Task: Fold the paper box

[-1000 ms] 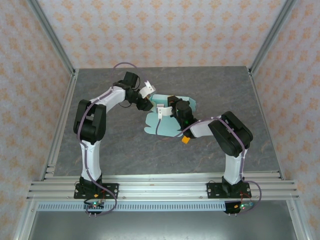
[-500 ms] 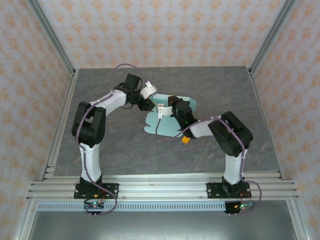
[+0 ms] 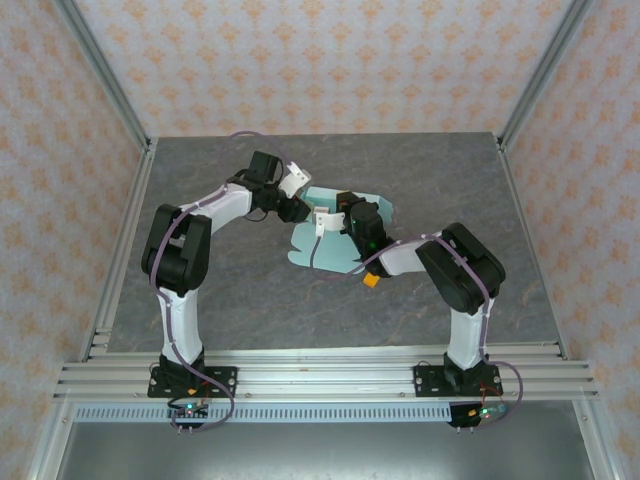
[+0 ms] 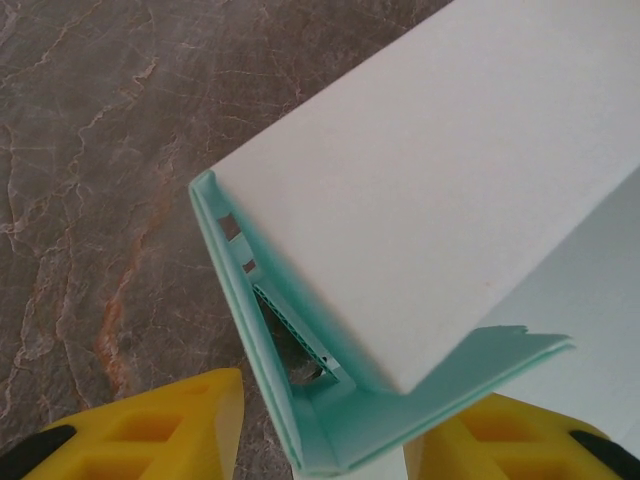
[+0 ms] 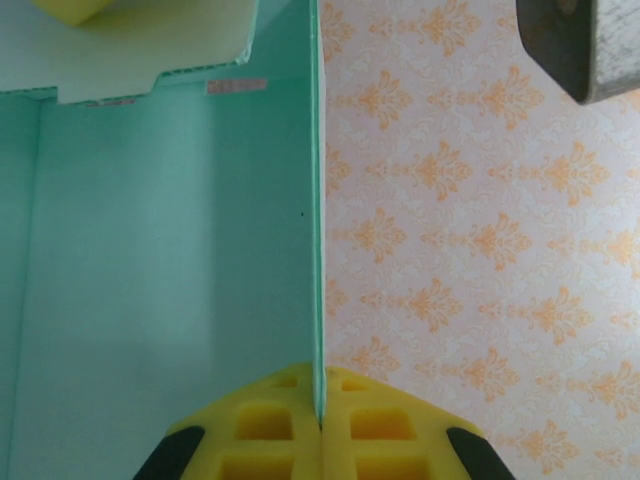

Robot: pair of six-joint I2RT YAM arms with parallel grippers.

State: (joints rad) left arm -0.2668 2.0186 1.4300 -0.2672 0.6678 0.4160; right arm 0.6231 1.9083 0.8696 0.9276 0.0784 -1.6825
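The paper box (image 3: 335, 255) lies partly folded near the middle of the tabletop (image 3: 250, 300), between the two arms. The left hand (image 3: 296, 193) sits at the box's far left corner, with a raised folded edge standing inside its parted grip. The right hand (image 3: 322, 220) sits over the box's middle, pinched on an upright panel. A small block (image 3: 371, 280) lies at the box's near right edge, beneath the right arm.
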